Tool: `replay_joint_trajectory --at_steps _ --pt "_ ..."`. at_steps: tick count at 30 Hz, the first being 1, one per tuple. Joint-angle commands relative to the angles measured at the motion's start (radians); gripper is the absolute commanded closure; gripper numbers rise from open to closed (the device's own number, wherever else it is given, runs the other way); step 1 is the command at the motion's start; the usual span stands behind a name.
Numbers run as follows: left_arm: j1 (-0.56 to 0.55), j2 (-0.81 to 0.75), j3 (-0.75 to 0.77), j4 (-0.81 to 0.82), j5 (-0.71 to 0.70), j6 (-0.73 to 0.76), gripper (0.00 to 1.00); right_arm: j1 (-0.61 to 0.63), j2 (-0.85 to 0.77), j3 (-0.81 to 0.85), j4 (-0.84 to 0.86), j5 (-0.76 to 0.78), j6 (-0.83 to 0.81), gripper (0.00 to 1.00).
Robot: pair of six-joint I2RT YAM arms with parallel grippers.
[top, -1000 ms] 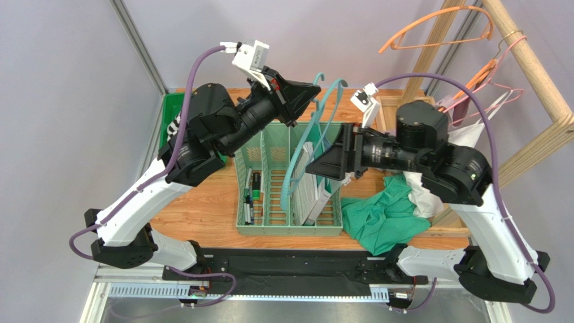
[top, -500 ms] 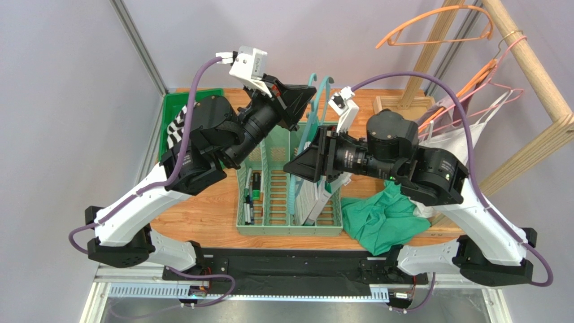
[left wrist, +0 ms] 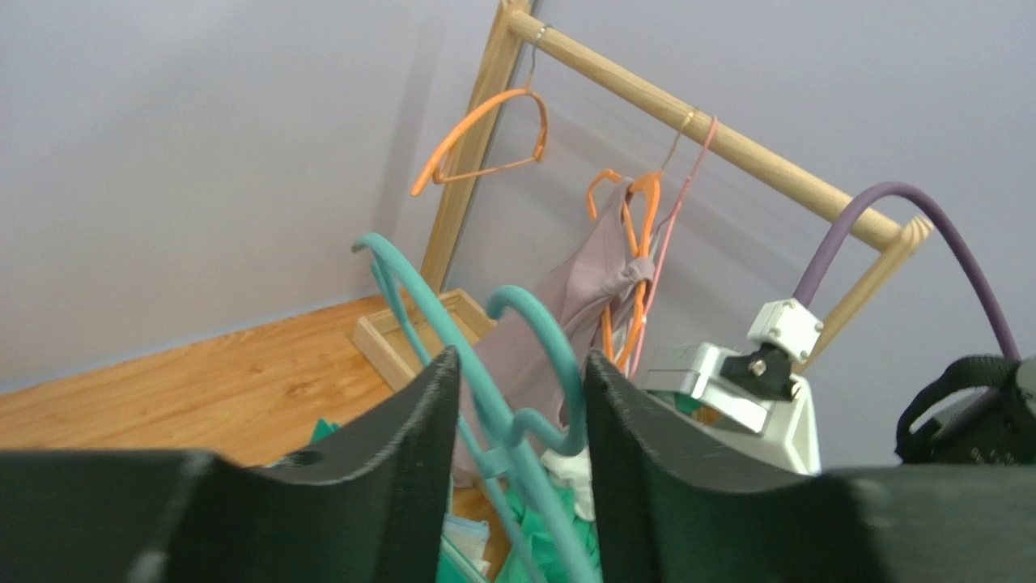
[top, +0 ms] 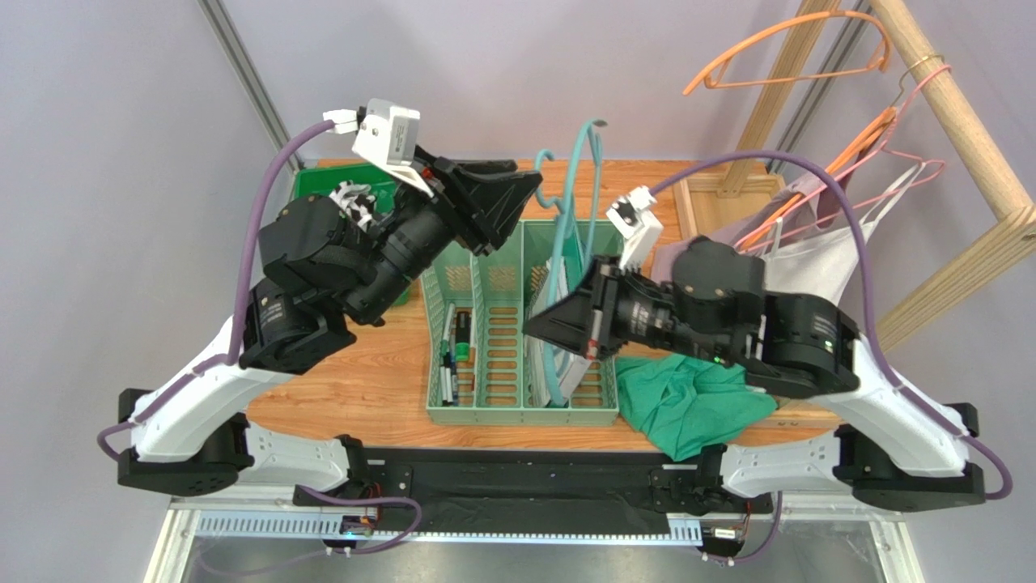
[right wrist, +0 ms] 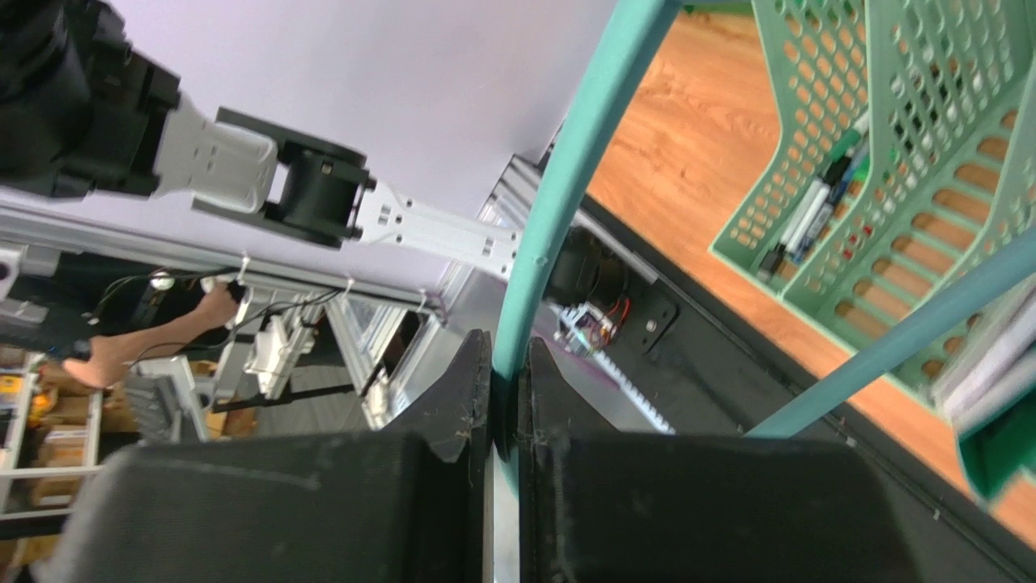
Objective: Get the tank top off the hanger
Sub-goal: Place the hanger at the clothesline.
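Note:
The teal hanger (top: 569, 243) stands nearly upright over the green basket, bare, with its hook at the top. My right gripper (top: 550, 330) is shut on its lower bar; the right wrist view shows the teal bar (right wrist: 572, 158) pinched between the jaws of the right gripper (right wrist: 508, 377). My left gripper (top: 521, 194) is open beside the hook. In the left wrist view the hook (left wrist: 553, 352) shows in the gap of the left gripper (left wrist: 521, 389), not gripped. The green tank top (top: 693, 407) lies crumpled on the table under my right arm, apart from the hanger.
A green slotted basket (top: 486, 304) with pens and papers stands mid-table. A wooden rack (top: 961, 122) at the back right carries orange and pink hangers and pale garments (top: 839, 249). A green bin (top: 314, 194) sits at the back left.
My right gripper has moved left and shut on the hanger's bar. My left gripper has opened, let go of the hook and drawn back left. The hanger has swung more upright over the basket.

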Motion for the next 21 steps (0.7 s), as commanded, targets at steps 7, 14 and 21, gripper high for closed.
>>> replay_joint_trajectory --at_steps 7,14,21 --pt "0.005 -0.174 -0.076 -0.129 0.21 -0.027 0.34 0.231 -0.203 -0.075 -0.014 0.296 0.194 1.0" --pt "0.005 -0.328 -0.211 -0.158 0.227 -0.133 0.41 0.422 -0.219 -0.051 -0.101 0.769 0.375 1.0" --pt "0.005 -0.425 -0.232 -0.271 0.203 -0.172 0.44 0.428 -0.131 -0.006 0.074 1.114 0.223 1.0"
